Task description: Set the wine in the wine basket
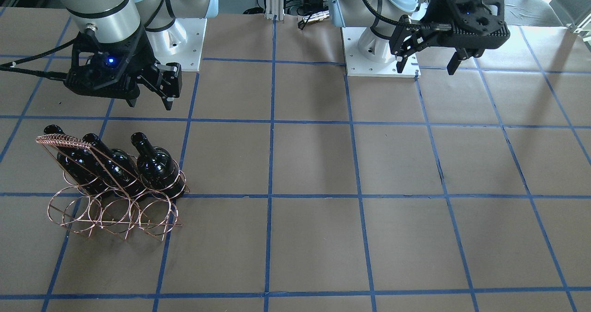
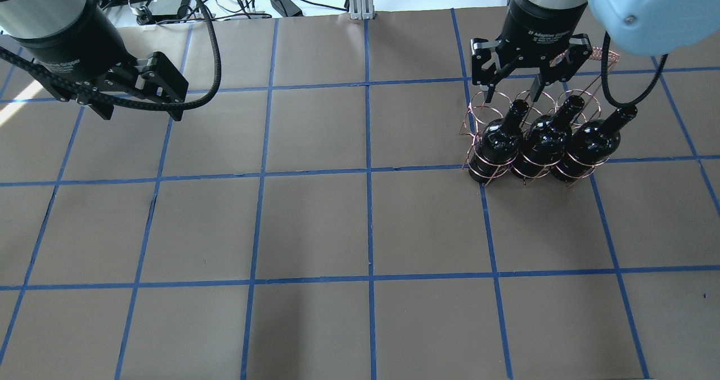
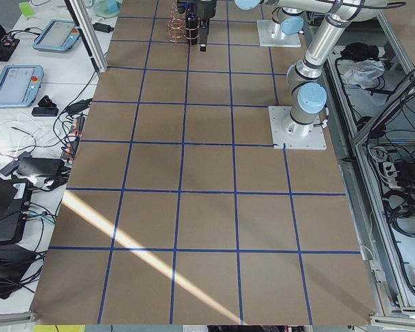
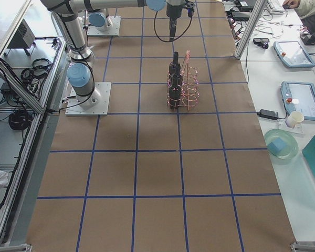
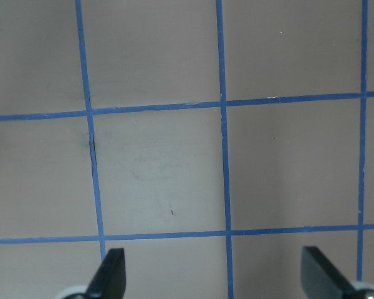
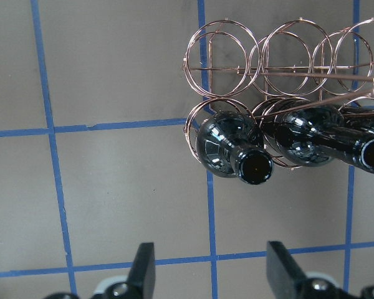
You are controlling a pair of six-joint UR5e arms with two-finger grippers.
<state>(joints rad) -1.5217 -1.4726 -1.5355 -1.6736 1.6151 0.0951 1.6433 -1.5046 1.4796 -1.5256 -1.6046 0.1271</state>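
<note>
The copper wire wine basket (image 1: pixel 115 213) stands on the table in front of my right arm; it also shows in the overhead view (image 2: pixel 482 109) and the right wrist view (image 6: pixel 224 53). Three black wine bottles (image 2: pixel 498 139) (image 2: pixel 543 137) (image 2: pixel 590 139) stand upright in the row of rings nearer my base. The other row of rings holds nothing. In the right wrist view the nearest bottle (image 6: pixel 234 152) is just ahead of the fingers. My right gripper (image 2: pixel 513 93) (image 6: pixel 210 271) hangs open and empty above the basket. My left gripper (image 2: pixel 138 107) (image 5: pixel 215 274) is open and empty, far off over bare table.
Brown paper with blue tape squares covers the table (image 2: pixel 365 228). The arm bases (image 1: pixel 383 58) (image 1: pixel 184 44) stand at the robot's edge. Side benches hold tablets (image 4: pixel 291 52), cables and a greenish bowl (image 4: pixel 281 144).
</note>
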